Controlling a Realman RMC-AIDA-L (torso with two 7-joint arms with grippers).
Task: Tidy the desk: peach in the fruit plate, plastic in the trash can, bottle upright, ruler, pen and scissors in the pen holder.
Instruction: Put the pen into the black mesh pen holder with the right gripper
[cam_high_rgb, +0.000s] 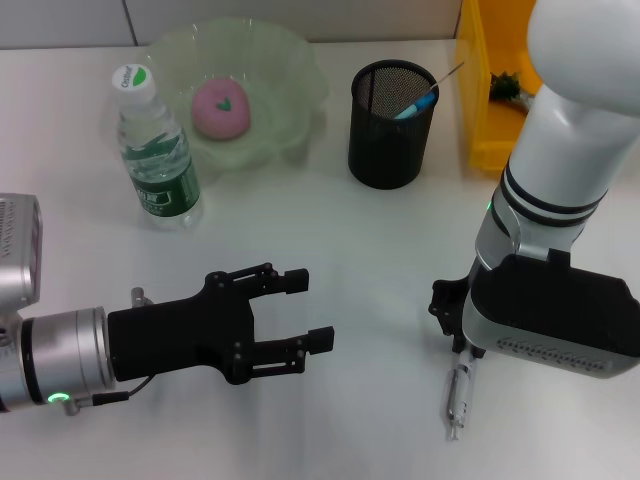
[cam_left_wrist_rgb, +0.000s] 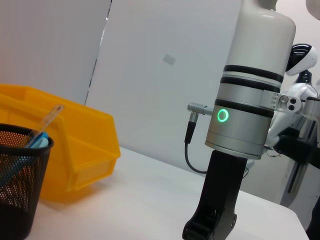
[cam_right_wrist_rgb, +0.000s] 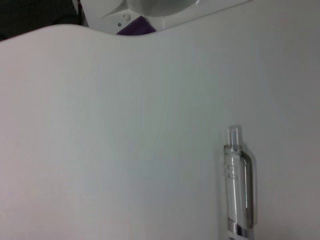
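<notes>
The right wrist view shows the pen's clip.

A white desk is spreading under even light, with pale wall panels standing behind it, a dark seam dividing them.

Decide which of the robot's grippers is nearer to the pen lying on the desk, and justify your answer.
Right. The right gripper is directly above the pen, which pokes out beneath its wrist. The left gripper hovers open over bare desk, well off to the pen's left.
</notes>
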